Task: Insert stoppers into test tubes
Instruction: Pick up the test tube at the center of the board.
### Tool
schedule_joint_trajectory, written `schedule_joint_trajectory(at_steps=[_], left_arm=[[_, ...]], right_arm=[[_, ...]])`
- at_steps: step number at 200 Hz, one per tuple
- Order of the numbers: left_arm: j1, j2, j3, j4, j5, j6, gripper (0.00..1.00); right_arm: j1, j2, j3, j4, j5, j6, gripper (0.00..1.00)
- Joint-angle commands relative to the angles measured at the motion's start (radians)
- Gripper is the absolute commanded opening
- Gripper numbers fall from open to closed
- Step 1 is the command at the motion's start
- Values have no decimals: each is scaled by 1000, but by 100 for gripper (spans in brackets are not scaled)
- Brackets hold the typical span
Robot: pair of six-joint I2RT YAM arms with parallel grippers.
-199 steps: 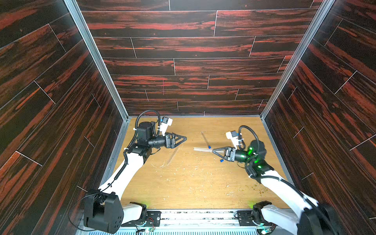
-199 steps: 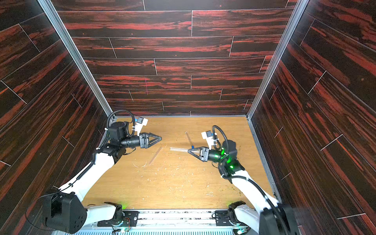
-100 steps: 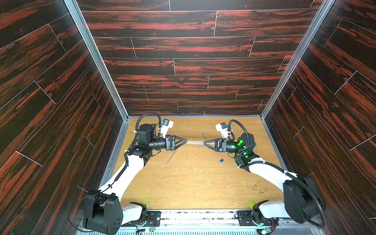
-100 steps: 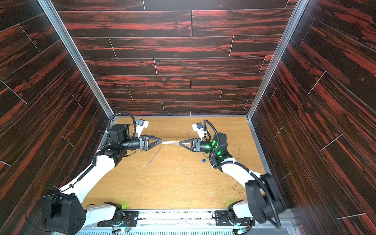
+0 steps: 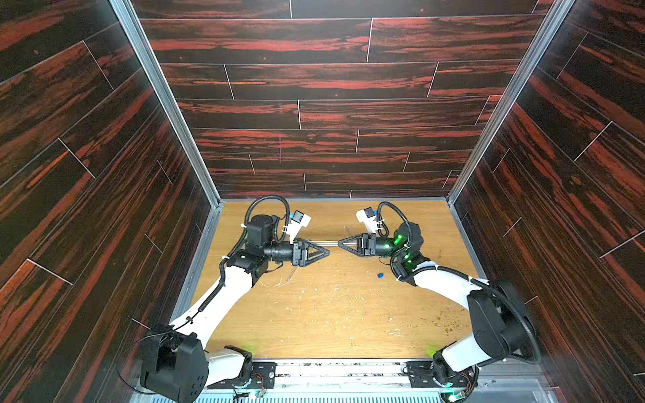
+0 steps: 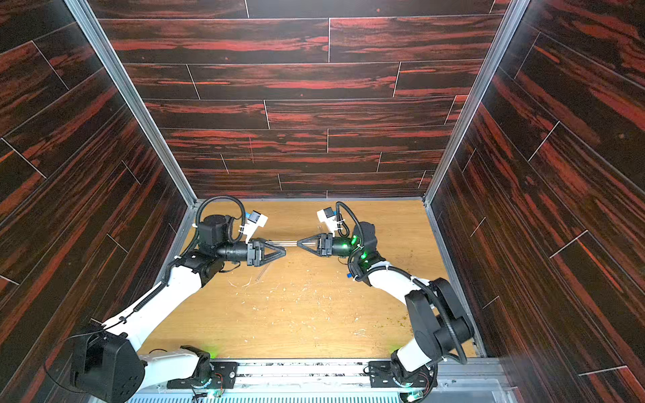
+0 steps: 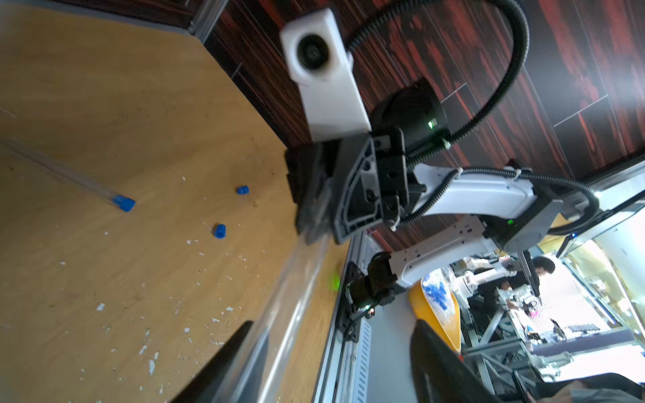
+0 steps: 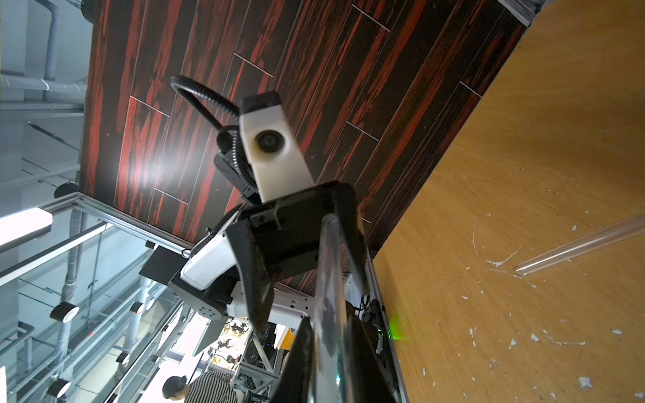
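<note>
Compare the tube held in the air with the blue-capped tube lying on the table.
The held tube hangs above the table, clamped in the right claw; the capped tube lies flat on it. The capped tube carries a blue stopper; none shows on the held tube. Both are slim and clear.

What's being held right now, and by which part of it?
The right hand grips a clear tube by one end. Its other end lies inside the open left hand, not clamped.
</note>
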Motion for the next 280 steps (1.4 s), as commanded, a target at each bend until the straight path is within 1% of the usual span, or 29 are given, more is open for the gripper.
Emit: schedule_joint_trajectory(at_steps=[1,32,99,138,167,181,198,232,272,280], left_arm=[[-7,7,36,-14,12,25,67],[-8,12,38,-4,8,17,61],[-8,18,37,25,-7,-17,62],[-13,23,49,11,-13,-17,58],[-7,20,45,13,-28,-8,58],[-1,20,48,4,-37,-9,61],[-4,21,42,14,-32,-15,62],[-9,27,48,8,-29,-13,52],[-14,32,49,-23,-38,30,51],[-15,32,51,-37,-39,43,53]], right_arm=[[20,40,35,45,-18,19,0],[28,48,32,42,-13,18,0],[34,45,15,34,-15,5,0],[46,64,19,58,-13,22,0],[47,53,-4,48,-20,9,0],[48,43,-16,40,-17,4,0],[48,41,-20,37,-16,0,0],[48,63,-2,73,-4,34,0],[51,78,4,98,10,51,0],[50,78,2,107,11,54,0]])
